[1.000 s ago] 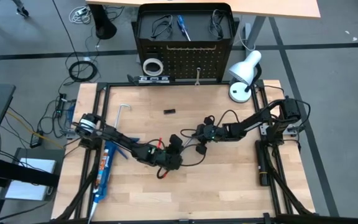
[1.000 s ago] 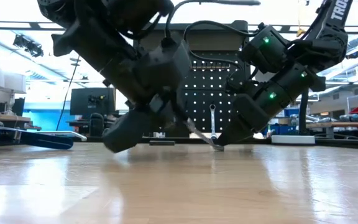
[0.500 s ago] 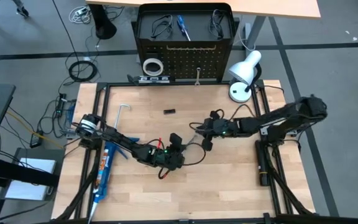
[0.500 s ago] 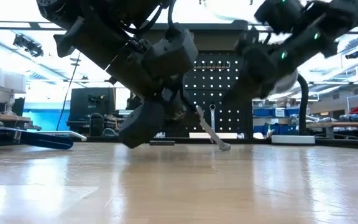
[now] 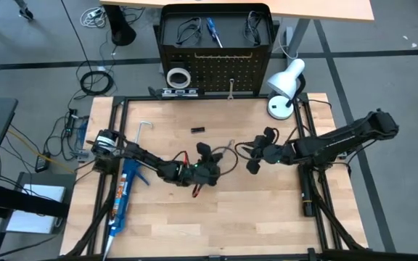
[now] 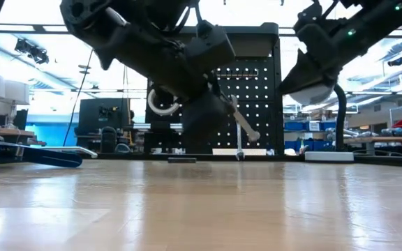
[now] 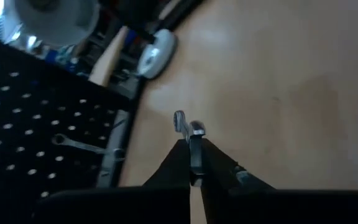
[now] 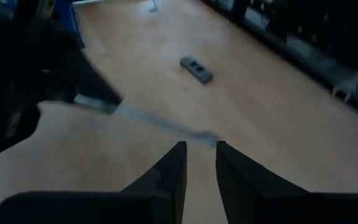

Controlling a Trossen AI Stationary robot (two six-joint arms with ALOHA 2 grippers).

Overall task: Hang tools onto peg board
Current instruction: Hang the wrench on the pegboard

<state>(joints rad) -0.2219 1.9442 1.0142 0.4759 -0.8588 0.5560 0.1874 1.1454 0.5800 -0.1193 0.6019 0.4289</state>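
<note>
My left gripper [image 5: 215, 161] is mid-table, shut on a silver wrench [image 6: 243, 124] that juts out past its fingertips. My right gripper [image 8: 199, 155] hovers to the right of it, open, with nothing between its fingers; the wrench's free end [image 8: 207, 137] lies just ahead of them. The peg board [image 5: 216, 72] stands upright beyond the far edge, with a white tape ring [image 5: 178, 76] and another wrench [image 5: 231, 88] hanging on it. A blue-handled screwdriver [image 5: 212, 30] and black wire loops [image 5: 187, 29] lie in the black tray on top, behind it. A black strip [image 5: 198, 130] lies flat on the table. My left gripper pinches one end of the wrench [image 7: 195, 140] between its two fingers. They come nearly level from the table's left side. The rest of the wrench sticks out ahead, slanting down to its free end [image 6: 255, 137]. All of it hangs clear of the table.
A white desk lamp [image 5: 285, 87] stands at the far right corner. A long blue caulking gun with a bent plunger rod lies by the left edge. Bare wood [image 5: 252, 210] fills the near half.
My right gripper has left the wrench's free end, risen and drawn back toward the table's right edge. My left gripper has kept its hold, tipped up and gone a little toward the far right. The wrench's free end, which rested on the table, now hangs clear.
</note>
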